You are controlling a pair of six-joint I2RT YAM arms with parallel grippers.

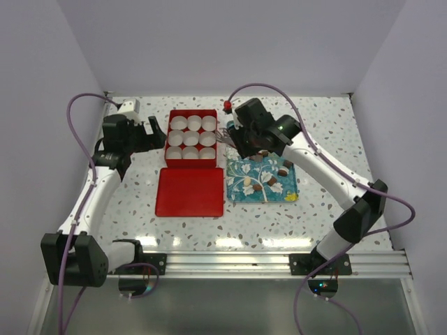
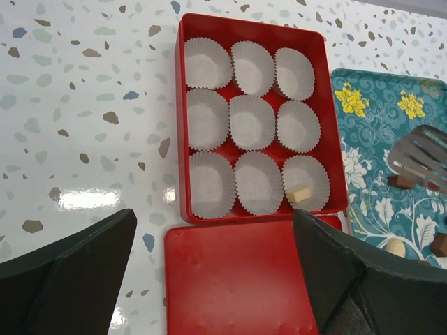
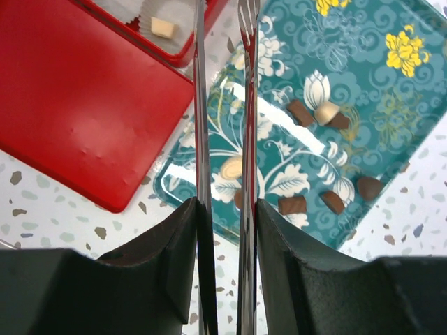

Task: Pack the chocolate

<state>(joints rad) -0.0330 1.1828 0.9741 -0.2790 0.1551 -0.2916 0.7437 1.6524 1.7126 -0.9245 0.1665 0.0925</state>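
Clamped between the black fingers of the right tool [image 3: 227,206] are thin steel tongs [image 3: 201,105]; the left tool [image 2: 213,216] is spread wide, nothing held. On the speckled white surface [image 2: 84,105], a red rectangular box [image 2: 183,105] is set ahead of the left tool, and a teal flowered tray [image 3: 363,91] below the right tool. Most chocolate [image 3: 292,204] is scattered on the tray; one cream piece [image 2: 301,194] is seen in a white paper cup [image 2: 314,174].

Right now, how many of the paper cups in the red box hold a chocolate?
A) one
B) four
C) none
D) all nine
A: the left wrist view shows a single cream piece in the corner cup of the red box, next to the lid and the tray; the other eight are empty.
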